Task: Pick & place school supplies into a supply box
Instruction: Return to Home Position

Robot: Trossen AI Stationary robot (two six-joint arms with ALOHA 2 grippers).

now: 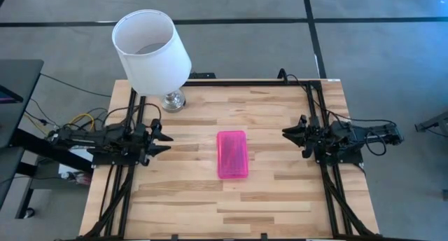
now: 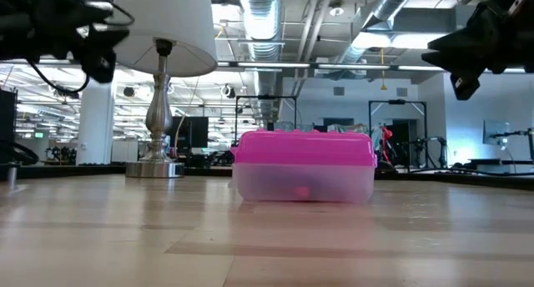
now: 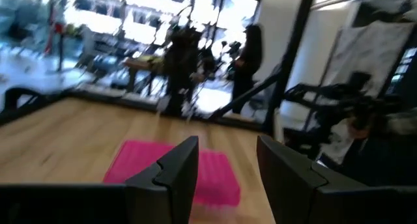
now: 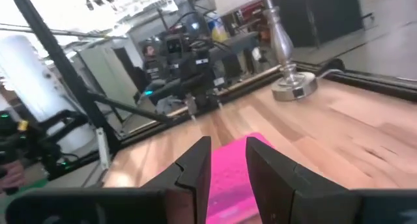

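Note:
The supply box (image 1: 232, 154), a flat pink-lidded case with a clear base, lies shut at the middle of the table (image 1: 280, 192). In the low view the supply box (image 2: 304, 166) rests on its base, and a dim reddish shape shows through the clear wall. No pens, pencils or scissors are visible on the table. My left gripper (image 1: 168, 138) hovers open to the left of the box, pointing at it. My right gripper (image 1: 285, 134) hovers open to its right. Each wrist view shows the box beyond its fingers (image 3: 140, 162) (image 4: 229, 175).
A lamp with a white shade (image 1: 150, 41) stands on its metal base (image 1: 173, 99) at the table's far left. Black frame rails run along the left and right table edges. Bare wood surrounds the box on all sides. A person stands in the room beyond (image 3: 251, 51).

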